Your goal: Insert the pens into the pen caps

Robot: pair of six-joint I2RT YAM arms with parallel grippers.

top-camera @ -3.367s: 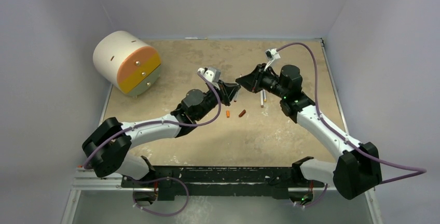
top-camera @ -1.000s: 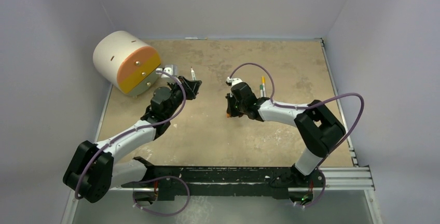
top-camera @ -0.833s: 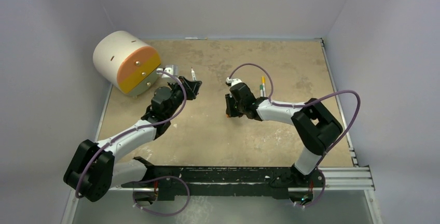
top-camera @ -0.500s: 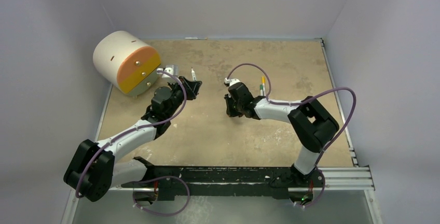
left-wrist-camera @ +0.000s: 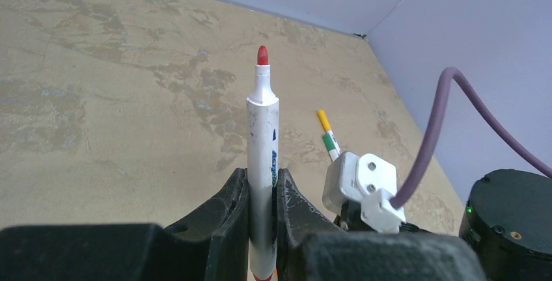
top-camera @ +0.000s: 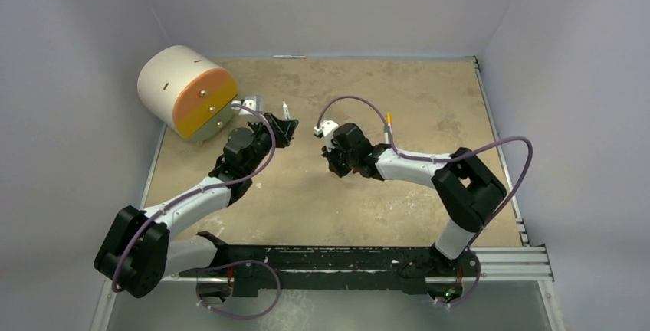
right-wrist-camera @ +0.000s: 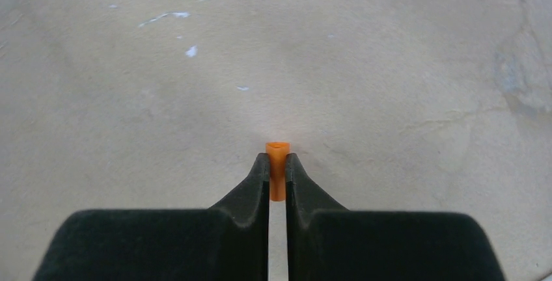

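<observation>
My left gripper [left-wrist-camera: 262,183] is shut on a white-barrelled pen [left-wrist-camera: 262,131] that stands upright with its red tip uppermost; from above, that pen [top-camera: 284,109] sticks up out of the left gripper [top-camera: 287,126] near the drum. My right gripper [right-wrist-camera: 277,164] is empty just above the tabletop, with a small orange pen cap [right-wrist-camera: 277,154], open end facing away, just beyond its fingertips. In the top view the right gripper [top-camera: 330,167] sits mid-table, to the right of the left one, and the cap is hidden there. Two more pens, one with a yellow end and one with a green end, lie behind the right arm.
A large white drum with an orange face [top-camera: 188,93] lies at the back left, close behind the left gripper. The sandy tabletop [top-camera: 429,93] is closed in by pale walls. The right wrist's white camera mount [left-wrist-camera: 362,183] shows close beside the left fingers.
The right gripper came down to just above the tabletop, opened briefly and shut close to the orange cap. The left arm and its pen have moved left and a little down.
</observation>
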